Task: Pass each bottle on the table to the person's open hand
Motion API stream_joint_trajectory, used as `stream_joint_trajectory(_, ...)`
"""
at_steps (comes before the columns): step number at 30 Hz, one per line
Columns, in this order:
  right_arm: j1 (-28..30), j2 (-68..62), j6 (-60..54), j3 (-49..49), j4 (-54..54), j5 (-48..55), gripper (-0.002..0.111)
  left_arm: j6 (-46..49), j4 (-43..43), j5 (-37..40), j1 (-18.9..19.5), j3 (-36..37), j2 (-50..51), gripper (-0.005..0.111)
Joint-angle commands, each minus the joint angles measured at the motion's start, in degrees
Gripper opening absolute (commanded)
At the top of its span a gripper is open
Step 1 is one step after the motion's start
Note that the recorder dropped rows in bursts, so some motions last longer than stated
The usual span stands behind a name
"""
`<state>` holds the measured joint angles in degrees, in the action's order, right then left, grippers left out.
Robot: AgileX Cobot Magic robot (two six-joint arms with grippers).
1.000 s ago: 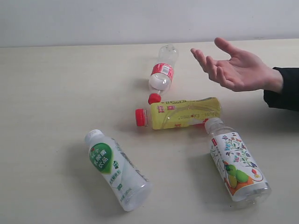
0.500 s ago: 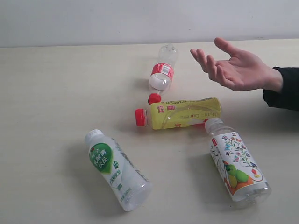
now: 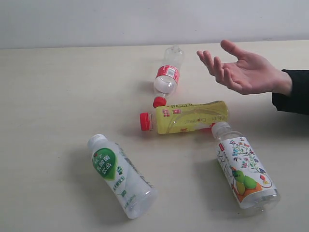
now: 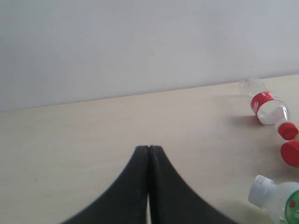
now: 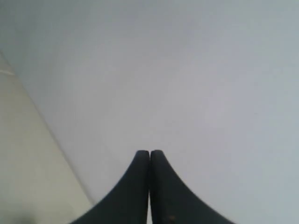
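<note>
Several bottles lie on their sides on the pale table (image 3: 58, 92). A small clear bottle with a red label (image 3: 167, 75) lies at the back, a yellow bottle with a red cap (image 3: 188, 117) in the middle, a green-label bottle with a white cap (image 3: 120, 175) at the front left, and a floral-label bottle (image 3: 244, 166) at the front right. The person's open hand (image 3: 241, 71) hovers palm up at the right. My left gripper (image 4: 149, 147) is shut and empty, away from the small red-label bottle (image 4: 267, 104) and the white cap (image 4: 263, 190). My right gripper (image 5: 150, 151) is shut, facing the wall. Neither gripper shows in the exterior view.
A pale grey wall (image 3: 145, 21) runs behind the table's far edge. The person's dark sleeve (image 3: 294, 92) comes in from the right. In the right wrist view a strip of table (image 5: 28, 177) shows beside the wall.
</note>
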<state>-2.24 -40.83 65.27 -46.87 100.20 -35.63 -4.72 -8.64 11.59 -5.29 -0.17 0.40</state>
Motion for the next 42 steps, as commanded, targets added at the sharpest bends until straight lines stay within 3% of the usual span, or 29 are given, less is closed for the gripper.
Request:
stream_joint_trajectory(1, 0.3, -1.7, -9.46, 1.65, -0.26, 10.7, 0.011, 0.07, -0.21, -0.5, 0.2, 0.17, -0.4, 0.0)
stream_joint_trajectory(9, 0.3, -7.12, -7.82, 4.26, -0.26, 7.02, 0.011, 0.07, -0.21, -0.5, 0.2, 0.17, -0.4, 0.0)
stream_joint_trajectory(18, 0.3, -15.21, -6.67, 4.79, -0.26, 20.16, 0.011, 0.07, -0.21, -0.5, 0.2, 0.17, -0.4, 0.0)
stream_joint_trajectory(24, 0.3, -21.03, -2.61, 4.79, -0.26, 24.46, 0.011, 0.07, -0.31, -0.5, 0.2, 0.17, -0.4, 0.0)
stream_joint_trajectory(30, 0.3, -24.27, -5.59, 6.61, -0.26, 27.28, 0.011, 0.07, -0.31, -0.5, 0.2, 0.17, -0.4, 0.0)
stream_joint_trajectory(42, 0.3, -25.61, 9.21, 7.4, -0.26, 26.35, 0.002, 0.07, -0.67, -0.5, 0.2, 0.17, -0.4, 0.0)
